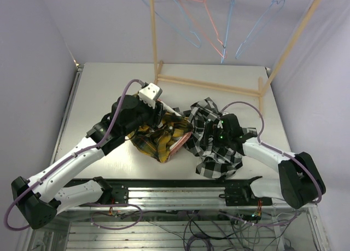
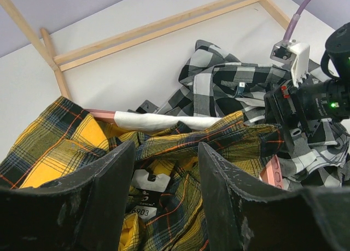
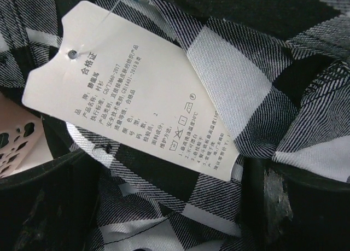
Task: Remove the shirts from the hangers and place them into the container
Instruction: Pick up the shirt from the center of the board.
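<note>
Left hand (image 2: 167, 152) is hovering half-open, gripping nothing, over plaid shirt (image 1: 156, 140) in basket (image 2: 273, 175), frame centre | right hand (image 3: 164, 177) is gaping wide, straddling tag (image 3: 131, 87) on checked shirt (image 1: 210, 139), just right of basket | hangers (image 1: 188, 21) are dangling, top

Plaid shirt (image 1: 152, 139) lies over container (image 1: 180, 145), checked shirt (image 1: 212, 152) at its right.

**Materials and finishes**

Checked shirt (image 3: 229, 48): woven cloth, fine twill ribs, matt. Its tag (image 3: 131, 87): white paper, smooth, matt, printed in black. Plaid shirt (image 2: 60, 147): soft matt cloth, creased. Basket (image 2: 272, 174): pink plastic, smooth, perforated. Rack (image 2: 158, 27): bare pale wood. Hangers (image 1: 228, 29): thin smooth wire. Left gripper (image 2: 167, 169): fingers (image 2: 232, 196) black, matt, scuffed. Table (image 1: 109, 92): white, smooth, matt.
</note>
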{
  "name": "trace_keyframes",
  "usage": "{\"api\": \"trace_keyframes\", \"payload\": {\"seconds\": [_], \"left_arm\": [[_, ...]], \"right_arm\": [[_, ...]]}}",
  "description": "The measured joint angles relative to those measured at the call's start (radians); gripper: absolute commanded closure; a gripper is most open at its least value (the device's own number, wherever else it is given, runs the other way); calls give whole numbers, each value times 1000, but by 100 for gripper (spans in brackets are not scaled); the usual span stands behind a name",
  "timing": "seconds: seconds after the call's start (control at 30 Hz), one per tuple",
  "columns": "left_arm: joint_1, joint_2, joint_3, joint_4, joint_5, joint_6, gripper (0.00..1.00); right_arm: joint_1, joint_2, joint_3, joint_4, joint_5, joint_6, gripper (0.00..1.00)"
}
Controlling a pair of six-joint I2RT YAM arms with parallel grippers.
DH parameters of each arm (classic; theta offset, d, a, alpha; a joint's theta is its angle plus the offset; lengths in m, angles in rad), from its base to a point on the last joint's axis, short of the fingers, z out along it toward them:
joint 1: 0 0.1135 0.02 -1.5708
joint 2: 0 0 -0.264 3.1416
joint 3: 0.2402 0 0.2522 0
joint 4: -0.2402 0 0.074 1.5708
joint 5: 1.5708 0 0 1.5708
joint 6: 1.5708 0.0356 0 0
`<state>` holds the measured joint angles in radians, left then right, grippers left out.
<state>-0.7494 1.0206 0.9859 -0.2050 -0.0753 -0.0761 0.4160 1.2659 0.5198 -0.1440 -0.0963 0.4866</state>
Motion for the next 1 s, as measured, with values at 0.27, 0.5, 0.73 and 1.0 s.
{"api": "trace_keyframes", "payload": {"seconds": [0.27, 0.5, 0.73, 1.0], "left_arm": [[0, 6, 0, 0, 1, 7, 40], [0, 6, 0, -1, 1, 8, 40], [0, 6, 0, -1, -8, 8, 39], [0, -24, -4, -1, -95, -9, 39]], "right_arm": [[24, 19, -30, 104, 45, 7, 71], [34, 31, -30, 115, 13, -13, 100], [70, -171, 60, -55, 39, -34, 100], [132, -321, 412, -249, 79, -82, 100]]}}
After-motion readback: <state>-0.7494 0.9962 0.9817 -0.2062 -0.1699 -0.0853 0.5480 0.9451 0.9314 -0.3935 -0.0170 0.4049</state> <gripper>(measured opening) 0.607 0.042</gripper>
